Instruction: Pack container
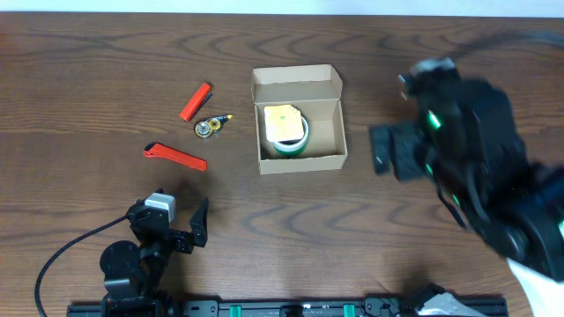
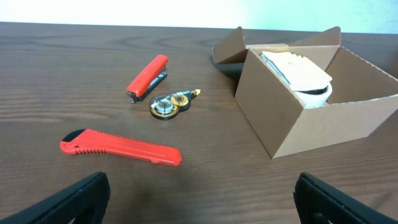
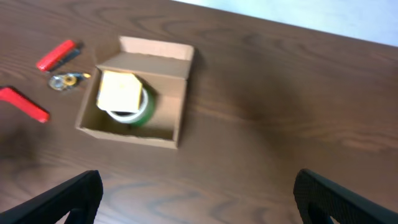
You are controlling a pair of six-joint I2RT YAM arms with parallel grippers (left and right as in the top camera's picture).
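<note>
The container, a tan cardboard box (image 1: 304, 162), stands open at the table's middle with its flap lid folded back. Inside it lies a green and white tape roll (image 1: 289, 145) with a yellow sticky-note pad (image 1: 282, 121) on top. The box also shows in the left wrist view (image 2: 298, 124) and in the right wrist view (image 3: 124, 134). My left gripper (image 1: 196, 227) is open and empty at the near left, low over the table (image 2: 202, 199). My right gripper (image 1: 379, 150) is open and empty, raised to the right of the box (image 3: 199, 199), and blurred.
Left of the box lie a small red stapler (image 1: 196, 101), a yellow-tipped correction tape dispenser (image 1: 211, 126) and a red box cutter (image 1: 176, 157). They also show in the left wrist view: stapler (image 2: 148, 76), dispenser (image 2: 169, 104), cutter (image 2: 121, 147).
</note>
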